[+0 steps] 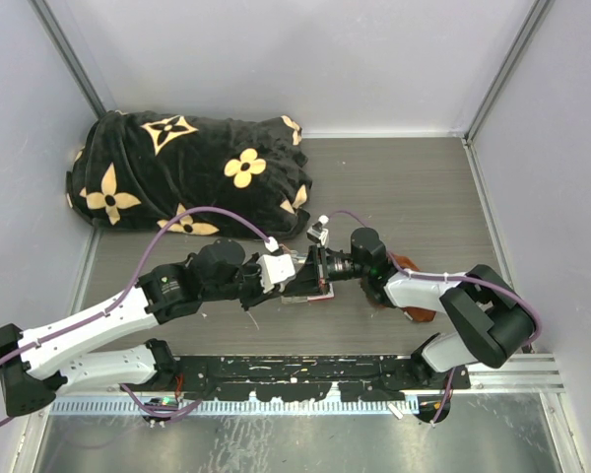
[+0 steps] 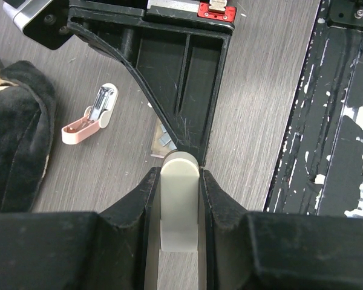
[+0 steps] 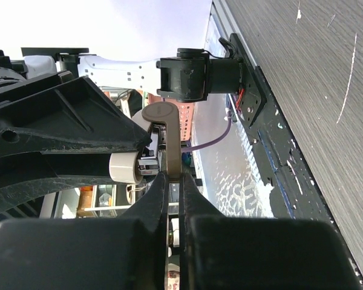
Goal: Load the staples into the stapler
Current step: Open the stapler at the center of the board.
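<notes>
Stapler: your pale pink and white plastic mini stapler (image 2: 91, 116) lies on the grey wood-grain table (image 2: 254, 90). It is hinged open with its metal inner part facing up.
Done so far: opening the stapler looks finished. You can see no strip in its metal channel, though the channel is too small in view to be sure.
Left to do: by my reading, the main work. A strip has to go into the channel and the stapler has to be closed.
Left gripper (image 2: 179, 174): partly closed, clamping a second mini stapler, pale beige with metal inner parts (image 2: 180, 211), between its fingers.
Right gripper (image 3: 173, 176): jaws nearly together, pinching a thin piece seen edge-on. I judge it to be the same beige stapler, but the views do not show what it is.
Grippers together: in the top view they meet tip to tip over mid-table.
Staples: a small silvery-grey bit (image 2: 163, 140) lies on the table, mostly hidden behind the right gripper's black finger. It looks like the staples or their tray, and you cannot tell which.
Pink stapler versus grippers: neither gripper touches it. It lies apart from both, off to the side of the left gripper's tips, toward the black flower-patterned blanket (image 2: 15, 121).
Next move: as I judge it, you must free one gripper before either can reach the pink stapler.
</notes>
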You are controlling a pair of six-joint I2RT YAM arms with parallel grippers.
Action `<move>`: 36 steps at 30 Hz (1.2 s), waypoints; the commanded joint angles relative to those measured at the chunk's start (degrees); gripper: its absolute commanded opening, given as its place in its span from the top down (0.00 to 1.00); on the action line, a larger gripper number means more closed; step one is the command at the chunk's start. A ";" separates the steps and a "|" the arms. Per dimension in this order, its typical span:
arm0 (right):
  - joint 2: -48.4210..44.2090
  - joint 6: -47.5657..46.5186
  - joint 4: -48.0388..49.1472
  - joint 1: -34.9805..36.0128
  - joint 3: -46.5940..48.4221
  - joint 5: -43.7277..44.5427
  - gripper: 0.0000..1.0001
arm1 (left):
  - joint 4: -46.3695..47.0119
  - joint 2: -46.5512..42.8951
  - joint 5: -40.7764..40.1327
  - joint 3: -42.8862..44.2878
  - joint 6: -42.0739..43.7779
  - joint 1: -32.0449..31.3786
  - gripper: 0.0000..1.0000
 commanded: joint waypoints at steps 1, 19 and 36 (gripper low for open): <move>-0.71 2.00 9.17 1.29 2.18 2.71 0.99 | 6.77 -0.62 2.63 0.94 -0.12 -0.49 1.00; -3.45 -21.07 -15.81 2.07 3.76 33.79 0.99 | 7.28 2.53 -24.95 4.16 -30.01 6.35 0.02; 4.29 -25.11 -20.16 5.83 7.71 42.99 0.99 | 15.02 15.02 -14.02 -2.03 -44.65 14.59 0.01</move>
